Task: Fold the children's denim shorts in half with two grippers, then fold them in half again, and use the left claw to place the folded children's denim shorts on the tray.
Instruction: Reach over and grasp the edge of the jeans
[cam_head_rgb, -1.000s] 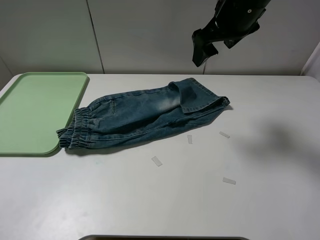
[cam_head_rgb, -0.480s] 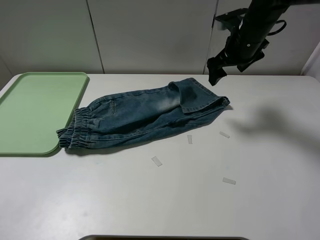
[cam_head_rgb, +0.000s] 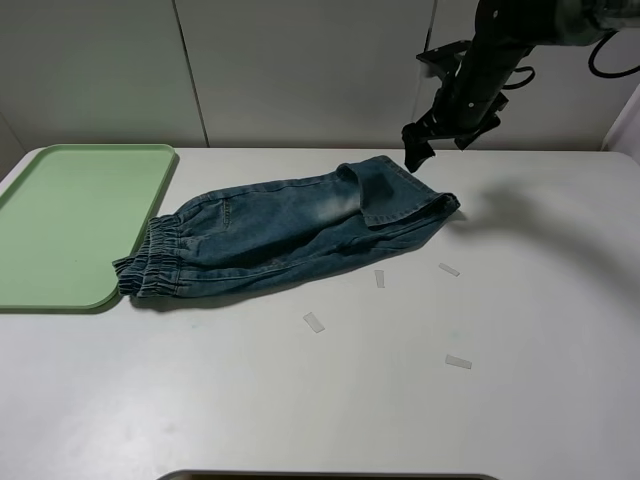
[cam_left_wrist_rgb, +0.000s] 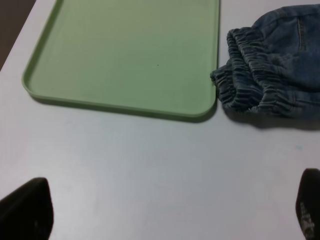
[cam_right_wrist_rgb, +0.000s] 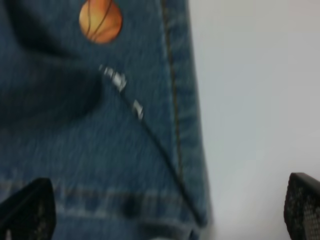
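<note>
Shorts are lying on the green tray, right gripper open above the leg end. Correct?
No. The shorts lie on the table beside the tray, not on it; the exterior high view shows this. The right gripper is open above the leg end.

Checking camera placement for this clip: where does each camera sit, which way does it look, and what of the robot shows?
Exterior high: mounted high, looking down across the table; shows shorts, tray, right arm, right pincer near the leg end.
Left wrist: on left arm, looking down at tray and waistband; left pincer open.
Right wrist: on right arm, close over the basketball patch; open fingertips show.
Shared: shorts in all three.
</note>
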